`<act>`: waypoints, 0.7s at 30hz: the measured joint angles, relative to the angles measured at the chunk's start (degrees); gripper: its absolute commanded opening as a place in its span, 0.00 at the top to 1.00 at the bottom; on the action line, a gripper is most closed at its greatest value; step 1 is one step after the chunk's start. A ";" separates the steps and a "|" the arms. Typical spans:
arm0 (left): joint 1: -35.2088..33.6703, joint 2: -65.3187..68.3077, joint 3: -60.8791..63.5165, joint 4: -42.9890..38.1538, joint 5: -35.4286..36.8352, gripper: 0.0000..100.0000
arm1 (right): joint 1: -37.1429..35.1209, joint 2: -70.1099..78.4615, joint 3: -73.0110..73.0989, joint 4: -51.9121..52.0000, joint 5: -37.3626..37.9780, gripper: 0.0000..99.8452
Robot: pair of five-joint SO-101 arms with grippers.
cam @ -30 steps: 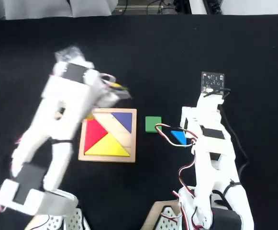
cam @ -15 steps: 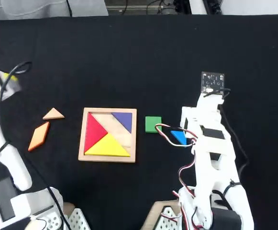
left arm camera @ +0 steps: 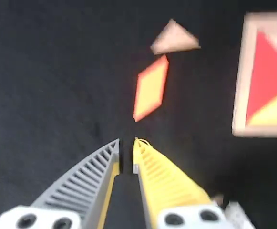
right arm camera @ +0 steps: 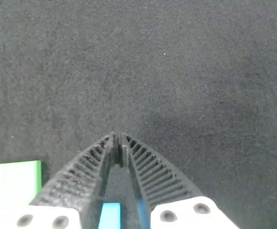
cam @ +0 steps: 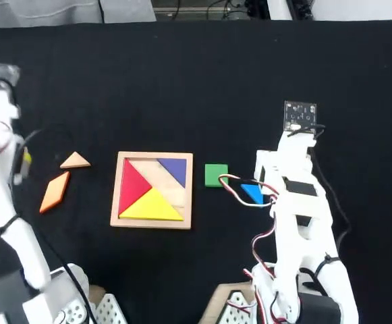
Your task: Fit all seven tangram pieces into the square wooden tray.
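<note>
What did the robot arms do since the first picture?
The left hand swung away from above the tray, out to the left, near the orange parallelogram and the small tan triangle; it is shut and empty. The right hand, tray, green square and blue triangle stayed put.

Left arm [cam: 7, 223] is way out to the left of the tray [cam: 118, 219], well apart from it, running up along that side from its base near the front edge. Its gripper [left arm camera: 127, 141] has 1 grey finger and 1 yellow one, tips pretty much together with just a sliver between them. Right arm [cam: 295, 202] sits on the other side of the tray, also apart from it, stretched straight back from its base. Its gripper [right arm camera: 118, 139] has 2 dark fingers pinched tip to tip.
</note>
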 measured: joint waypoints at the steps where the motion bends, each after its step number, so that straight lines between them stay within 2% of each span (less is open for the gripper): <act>1: 0.18 -1.05 2.11 -0.09 -0.53 0.94 | 0.00 0.00 0.00 0.00 0.00 0.99; 5: 0.18 -9.76 9.23 -0.18 -1.32 0.94 | 0.00 0.00 0.00 0.00 0.00 0.99; 13: 1.93 -39.91 28.84 -1.05 -4.48 0.94 | 0.00 0.00 0.00 0.00 0.00 0.99; 18: 0.79 -38.51 37.71 -9.14 -5.10 0.93 | 0.00 0.00 0.00 0.00 0.00 0.99; 21: -0.62 -31.91 38.42 -13.01 -8.97 0.93 | -0.09 0.00 0.00 0.00 0.00 0.99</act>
